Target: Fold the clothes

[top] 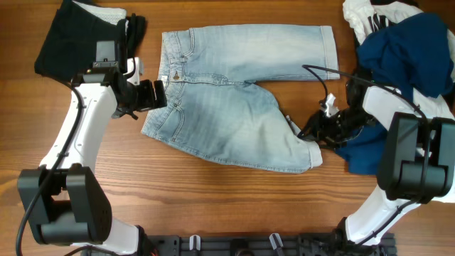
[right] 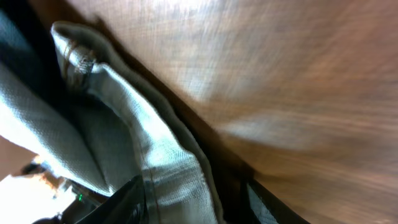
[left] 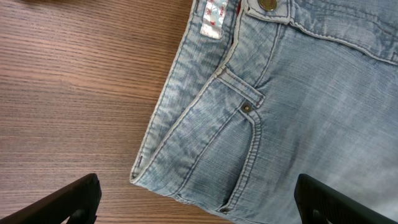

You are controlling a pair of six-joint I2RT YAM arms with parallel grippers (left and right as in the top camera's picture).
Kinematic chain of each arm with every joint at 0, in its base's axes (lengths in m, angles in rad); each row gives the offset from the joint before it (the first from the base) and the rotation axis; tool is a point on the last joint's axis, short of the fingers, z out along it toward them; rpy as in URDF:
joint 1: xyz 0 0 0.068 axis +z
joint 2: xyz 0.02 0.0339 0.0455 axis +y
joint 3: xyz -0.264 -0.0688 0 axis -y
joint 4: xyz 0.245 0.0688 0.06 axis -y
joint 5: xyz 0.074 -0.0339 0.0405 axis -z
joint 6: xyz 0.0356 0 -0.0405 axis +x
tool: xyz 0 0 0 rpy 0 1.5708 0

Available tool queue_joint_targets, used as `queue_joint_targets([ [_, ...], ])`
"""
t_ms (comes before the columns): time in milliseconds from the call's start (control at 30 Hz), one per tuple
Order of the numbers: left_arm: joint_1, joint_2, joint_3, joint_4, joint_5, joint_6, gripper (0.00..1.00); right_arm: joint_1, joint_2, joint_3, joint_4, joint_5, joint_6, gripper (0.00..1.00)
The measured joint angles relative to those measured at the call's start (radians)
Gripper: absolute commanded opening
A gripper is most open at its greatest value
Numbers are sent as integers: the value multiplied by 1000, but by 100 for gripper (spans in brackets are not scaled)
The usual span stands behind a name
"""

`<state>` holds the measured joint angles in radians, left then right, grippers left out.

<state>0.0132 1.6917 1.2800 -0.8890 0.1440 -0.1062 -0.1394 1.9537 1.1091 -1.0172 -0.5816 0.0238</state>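
Observation:
The light-blue denim shorts (top: 227, 114) lie spread flat on the wooden table, waistband to the left, legs to the right. My left gripper (top: 158, 94) stands open at the waistband's left end. In the left wrist view its black fingers (left: 78, 196) straddle the waistband corner and front pocket (left: 249, 143) without touching them. My right gripper (top: 311, 131) sits at the hem of the near leg. The right wrist view shows that hem (right: 168, 162) running between the gripper's (right: 196, 199) jaws, which are closing in on it.
A black garment (top: 67, 39) on a white one (top: 106, 13) lies at the back left behind my left arm. A navy garment (top: 409, 53) and a white one (top: 362, 18) are piled at the back right, and navy cloth reaches under my right arm.

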Motion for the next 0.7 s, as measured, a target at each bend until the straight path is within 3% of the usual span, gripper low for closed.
queue_joint_targets([
  [67,0,0,0,0,0,0,100,0,6,-3,-36,-22,-31,48],
  [100,0,0,0,0,0,0,100,0,6,-4,-43,-31,-45,39],
  [167,0,0,0,0,0,0,100,0,6,-5,-37,-69,-79,9],
  [200,0,0,0,0,0,0,100,0,6,-6,-22,-82,-84,4],
  [433,0,0,0,6,0,0,100,-2,-60,-6,43,-134,-101,4],
  [533,0,0,0,13,0,0,100,-8,-154,45,69,31,-38,4],
  [700,0,0,0,13,0,0,100,-8,-362,96,24,406,186,4],
])
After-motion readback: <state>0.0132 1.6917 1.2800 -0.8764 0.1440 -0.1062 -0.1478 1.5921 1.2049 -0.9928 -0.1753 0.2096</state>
